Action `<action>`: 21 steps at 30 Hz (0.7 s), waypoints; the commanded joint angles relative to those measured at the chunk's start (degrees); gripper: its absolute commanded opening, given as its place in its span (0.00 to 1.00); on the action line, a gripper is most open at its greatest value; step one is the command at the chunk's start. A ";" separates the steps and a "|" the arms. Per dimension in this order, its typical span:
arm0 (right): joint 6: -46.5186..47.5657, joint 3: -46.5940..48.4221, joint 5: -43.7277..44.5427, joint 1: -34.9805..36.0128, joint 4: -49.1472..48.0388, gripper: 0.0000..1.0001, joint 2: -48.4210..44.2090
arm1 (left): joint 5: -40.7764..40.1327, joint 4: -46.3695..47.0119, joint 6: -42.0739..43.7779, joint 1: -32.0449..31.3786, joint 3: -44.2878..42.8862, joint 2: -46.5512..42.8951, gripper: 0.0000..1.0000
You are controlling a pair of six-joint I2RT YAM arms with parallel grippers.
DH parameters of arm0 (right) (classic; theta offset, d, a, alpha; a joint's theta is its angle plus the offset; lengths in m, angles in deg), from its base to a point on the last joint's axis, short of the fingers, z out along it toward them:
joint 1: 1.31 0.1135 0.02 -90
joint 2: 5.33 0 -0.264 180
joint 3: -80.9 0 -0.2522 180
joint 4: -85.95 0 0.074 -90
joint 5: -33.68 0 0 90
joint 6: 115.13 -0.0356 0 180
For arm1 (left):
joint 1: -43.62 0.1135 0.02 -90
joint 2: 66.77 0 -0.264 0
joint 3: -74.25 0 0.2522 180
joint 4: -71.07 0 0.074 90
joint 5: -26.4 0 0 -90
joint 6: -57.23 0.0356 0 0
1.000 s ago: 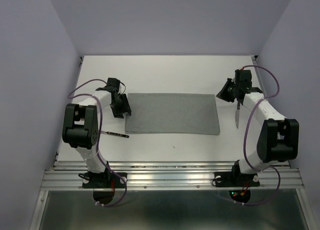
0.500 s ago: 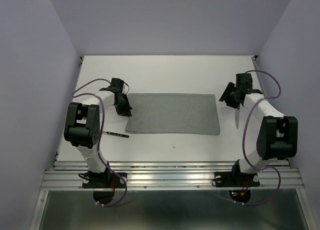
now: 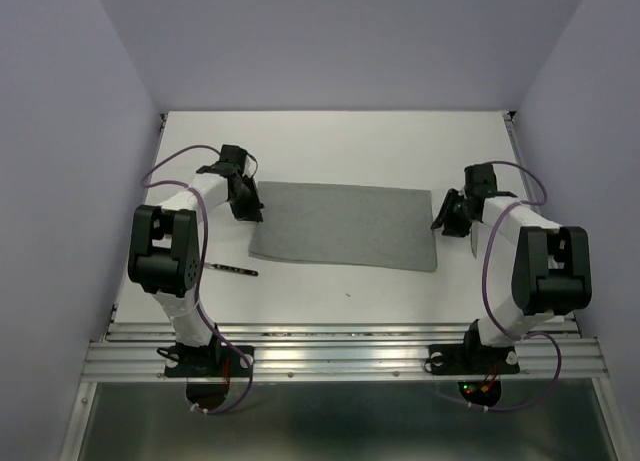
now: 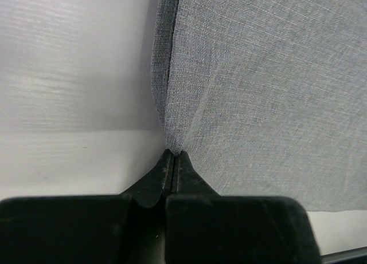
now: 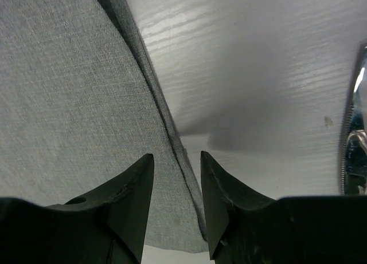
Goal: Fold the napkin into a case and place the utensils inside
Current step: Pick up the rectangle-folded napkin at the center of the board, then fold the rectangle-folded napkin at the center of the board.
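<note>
The grey napkin lies folded into a wide oblong on the white table, with doubled layers showing along its side edges. My left gripper sits at its left edge. In the left wrist view the jaws are shut, pinching the napkin so the cloth tents up to the tips. My right gripper is at the right edge, open, with its fingers standing either side of the napkin's hem. One dark-handled utensil lies near the left arm. A shiny utensil end shows at the right.
The white table is boxed in by lilac walls at the left, right and back. A metal rail with both arm bases runs along the near edge. The right forearm covers the table just right of the napkin.
My left gripper has shut on the napkin's left edge. My right gripper has come in toward the napkin's right edge, open, and now straddles it. The napkin's left side has shifted slightly.
</note>
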 commanded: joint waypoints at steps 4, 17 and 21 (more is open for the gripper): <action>1.99 -1.95 -5.39 0.35 -2.43 0.42 2.36 | -0.73 -3.31 2.09 -0.24 -5.04 -2.97 0.00; -3.89 -4.49 -5.13 5.01 -7.35 0.07 2.80 | 0.77 -7.61 3.58 -3.13 -15.49 -4.46 0.00; -7.05 -5.29 -4.95 8.17 -10.42 0.06 3.06 | 1.21 -8.67 3.14 -5.86 -18.13 -4.81 0.00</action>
